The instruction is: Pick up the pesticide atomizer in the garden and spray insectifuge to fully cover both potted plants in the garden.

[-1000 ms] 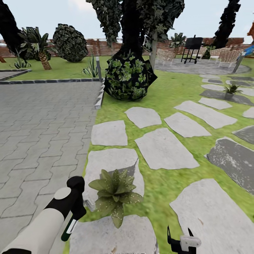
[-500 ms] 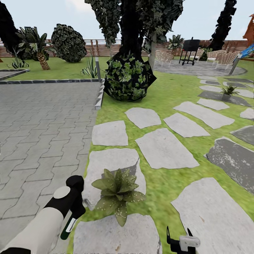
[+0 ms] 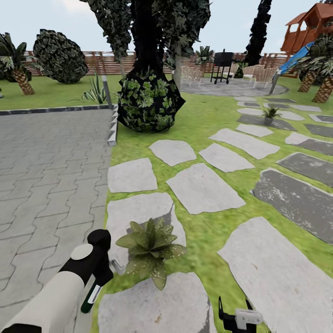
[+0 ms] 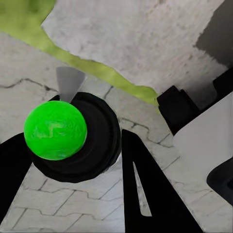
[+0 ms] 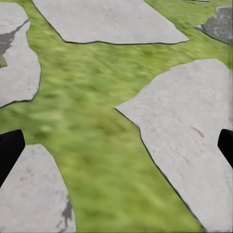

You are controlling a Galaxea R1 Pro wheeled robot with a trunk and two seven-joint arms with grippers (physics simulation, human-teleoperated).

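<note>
Left gripper (image 3: 95, 282) clamps the atomizer (image 4: 73, 138), nozzle aimed toward the near plant (image 3: 150, 249) just beside it, spraying. Right gripper (image 3: 236, 317) hangs spread, empty, over lawn. Second plant (image 3: 269, 114) stands well apart, unsprayed.

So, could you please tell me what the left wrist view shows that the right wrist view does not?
The left wrist view alone shows the pesticide atomizer, its bright green top between the left gripper's black fingers, over grey paving. The right wrist view alone shows the right gripper's fingertips at opposite edges of the picture, nothing between them, above a broad stretch of lawn. Both views show pale stepping stones bordered by grass.
</note>
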